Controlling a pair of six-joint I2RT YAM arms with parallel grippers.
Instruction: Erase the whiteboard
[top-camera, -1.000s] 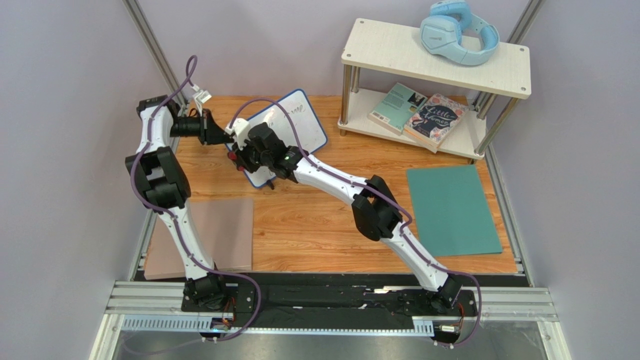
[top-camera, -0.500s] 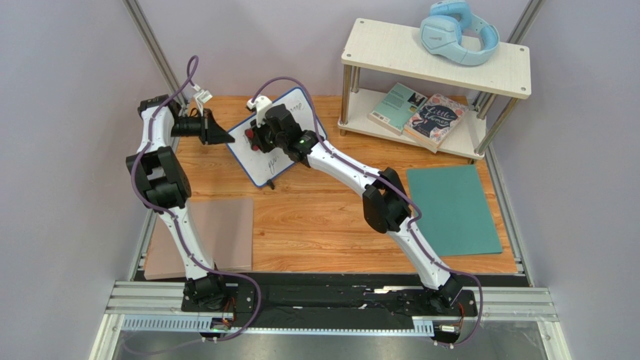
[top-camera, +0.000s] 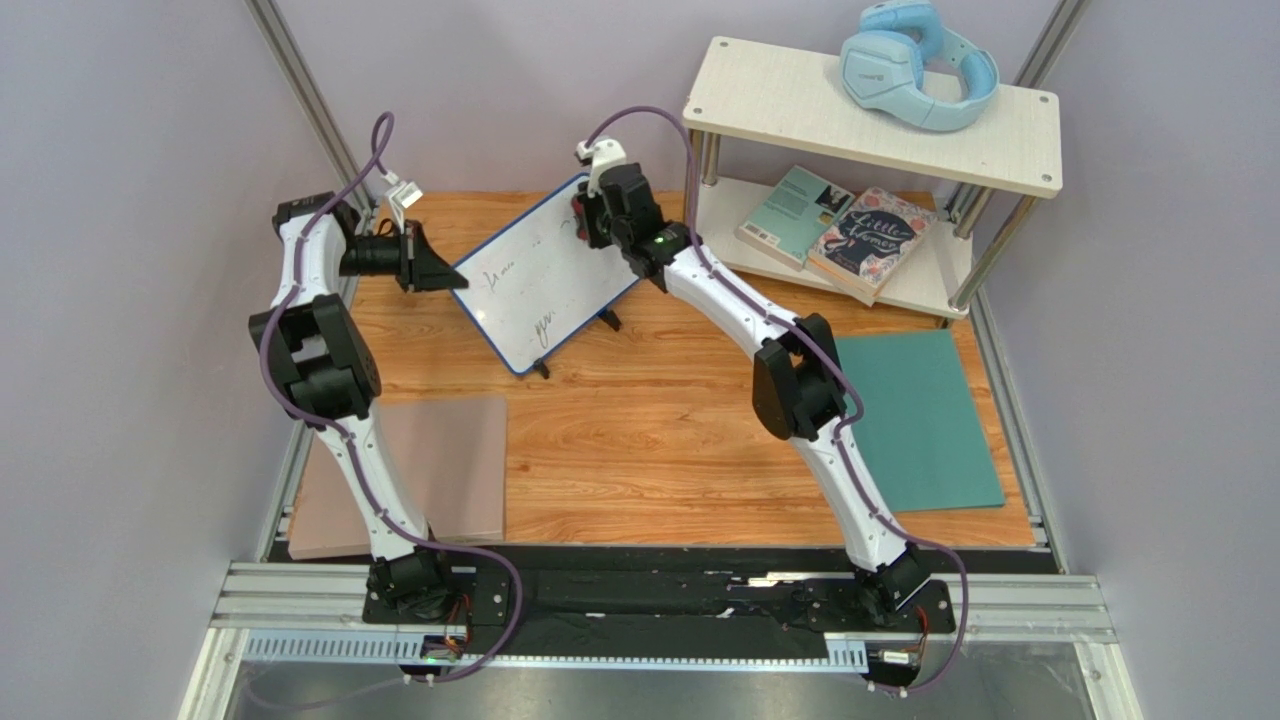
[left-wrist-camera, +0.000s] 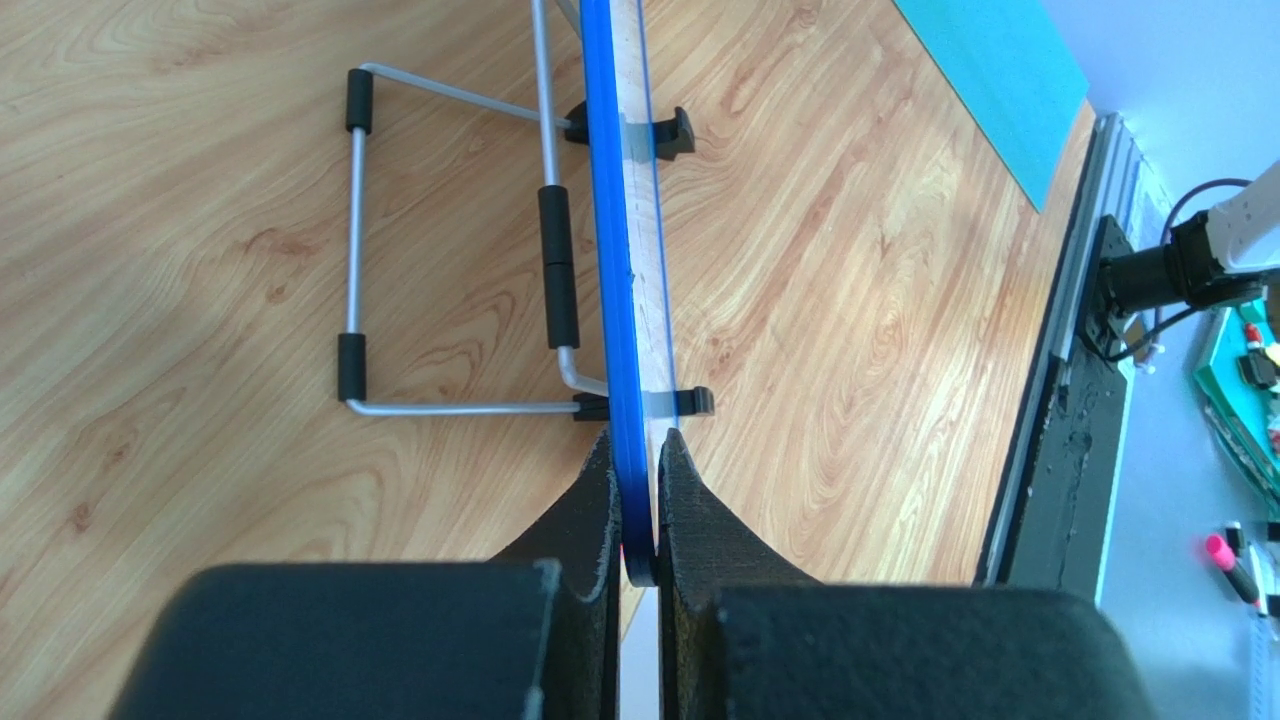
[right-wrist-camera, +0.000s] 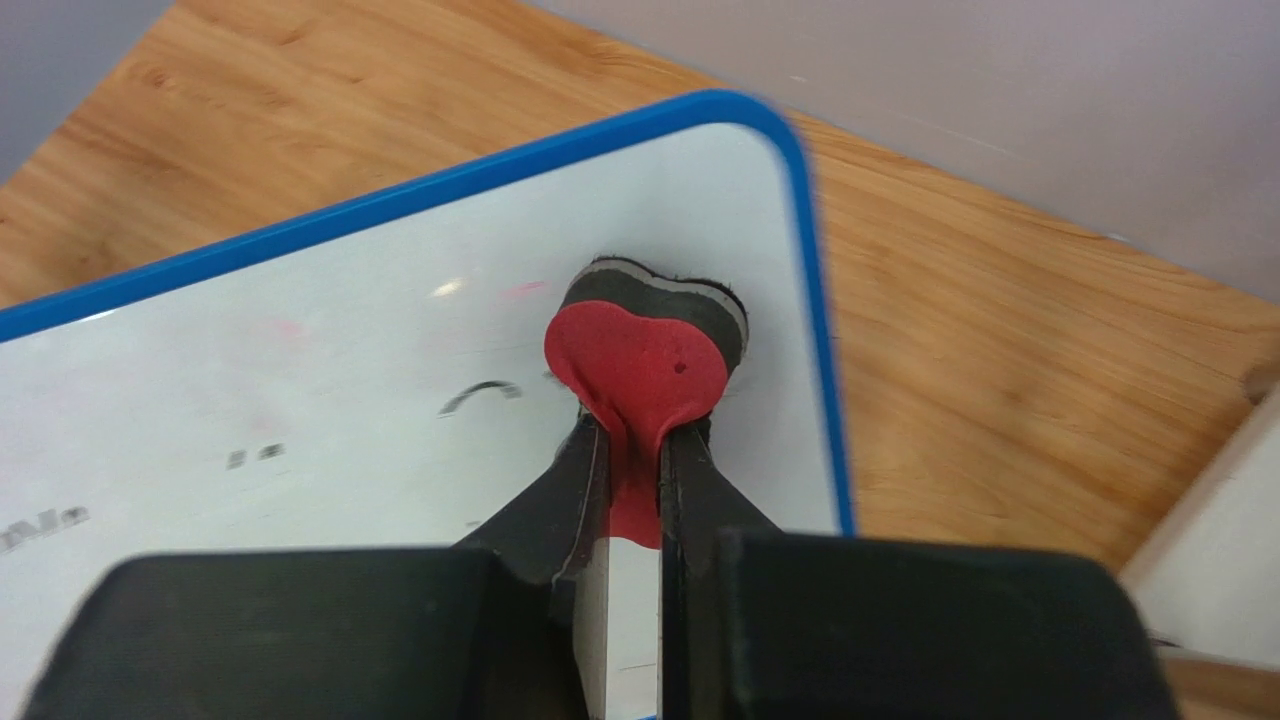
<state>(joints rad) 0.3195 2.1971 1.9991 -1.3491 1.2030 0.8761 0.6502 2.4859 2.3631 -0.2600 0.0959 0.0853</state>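
Our right gripper (right-wrist-camera: 634, 435) has its jaws pinched narrow on a red eraser (right-wrist-camera: 639, 338) with a dark felt layer. We see the eraser pressed flat to the whiteboard (top-camera: 544, 278) just inside its upper right corner, close to the blue frame. Our left gripper (left-wrist-camera: 637, 450) is clamped on the board's opposite edge, with the thin blue frame caught between its two black fingers.

The whiteboard stands tilted on its wire stand (left-wrist-camera: 451, 270) at the back of the wooden table (top-camera: 646, 435), left of the small two-tier shelf (top-camera: 781, 93). Black handwriting shows on the white surface: a line near the upper left, a scrawl lower down and a short curved stroke just left of the eraser.

Pale blue headphones (top-camera: 917, 60) sit on the shelf top, with two books (top-camera: 842, 228) on the tier below. A teal mat (top-camera: 902, 420) lies flat at the right of the table and a pinkish-brown mat (top-camera: 451, 465) at the near left — only the teal one well apart from the board.
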